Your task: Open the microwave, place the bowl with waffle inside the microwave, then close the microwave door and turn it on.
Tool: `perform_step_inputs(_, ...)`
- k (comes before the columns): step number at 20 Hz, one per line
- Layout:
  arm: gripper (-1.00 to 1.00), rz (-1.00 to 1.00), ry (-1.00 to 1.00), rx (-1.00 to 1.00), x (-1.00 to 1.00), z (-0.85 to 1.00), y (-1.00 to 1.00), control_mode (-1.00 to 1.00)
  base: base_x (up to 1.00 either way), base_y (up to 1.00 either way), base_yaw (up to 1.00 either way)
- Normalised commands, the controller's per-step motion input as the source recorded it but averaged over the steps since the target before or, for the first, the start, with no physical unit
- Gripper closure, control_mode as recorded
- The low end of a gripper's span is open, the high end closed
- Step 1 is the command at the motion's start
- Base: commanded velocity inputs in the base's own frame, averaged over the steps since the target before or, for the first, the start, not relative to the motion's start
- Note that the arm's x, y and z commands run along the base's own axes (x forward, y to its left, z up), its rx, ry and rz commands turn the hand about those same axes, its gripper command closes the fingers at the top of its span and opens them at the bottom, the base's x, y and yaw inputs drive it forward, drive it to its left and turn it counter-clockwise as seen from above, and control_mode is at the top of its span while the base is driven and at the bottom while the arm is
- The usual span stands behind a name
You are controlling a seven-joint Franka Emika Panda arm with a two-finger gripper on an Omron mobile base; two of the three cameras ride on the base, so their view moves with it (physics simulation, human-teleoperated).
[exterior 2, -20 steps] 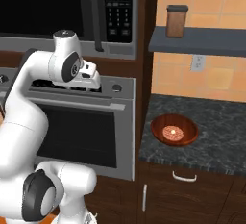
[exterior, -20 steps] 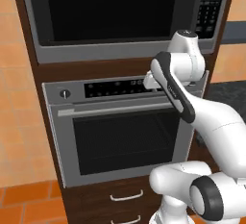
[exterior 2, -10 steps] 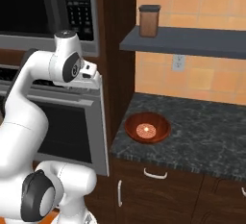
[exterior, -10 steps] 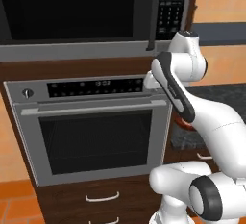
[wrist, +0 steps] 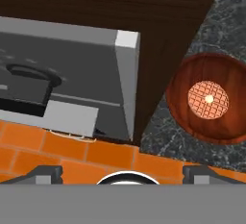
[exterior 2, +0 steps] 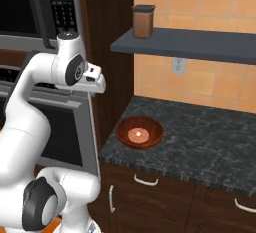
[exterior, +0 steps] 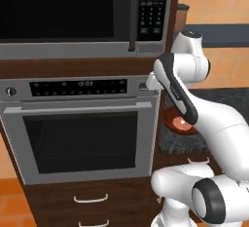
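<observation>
Looking across the dark speckled counter [exterior 2: 200,142], you see the bowl [exterior 2: 140,132] sitting near its left front corner, just beside the dark wood cabinet column [exterior 2: 107,52], with the waffle [exterior 2: 139,135] lying flat in the middle of the bowl. Behind the counter you have an orange tiled wall [exterior 2: 210,82] with a white outlet [exterior 2: 176,66], and above the bowl a dark shelf [exterior 2: 190,44] carrying a brown canister [exterior 2: 143,21].

On the other side of the column the left base view gives you what the right one barely shows: the microwave [exterior: 87,16] with the microwave door [exterior: 63,9] closed, its keypad [exterior: 151,7] on the right, and below it the steel oven [exterior: 80,128] with a bar handle and dark window, then drawers [exterior: 90,199] underneath. From that side the arm hides most of the bowl.

The hand view looks straight down: you get the oven's top edge and handle, orange floor tiles [wrist: 72,153], the column, and the bowl with the waffle's grid pattern clear at the right.

Your gripper [wrist: 123,172] has its fingertips [wrist: 45,172] set wide apart with nothing between them, up in the air to the left of the bowl and not touching it
</observation>
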Motion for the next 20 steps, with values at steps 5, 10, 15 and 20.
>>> perform_step_inputs(5, -1.00, 0.00, 0.00, 0.00, 0.00, 0.00, 0.00, 1.00, 0.56, -0.08, 0.22)
perform_step_inputs(10, -1.00, 0.00, 0.00, 0.00, 0.00, 0.00, 0.00, 1.00, 0.06, -0.34, 0.14)
perform_step_inputs(15, -1.00, 0.00, 0.00, 0.00, 0.00, 0.00, 0.00, 1.00, 0.00, -0.04, 0.01)
perform_step_inputs(20, -1.00, 0.00, -0.01, 0.00, -0.07, -0.01, 0.00, -1.00, 0.00, 0.00, 0.00)
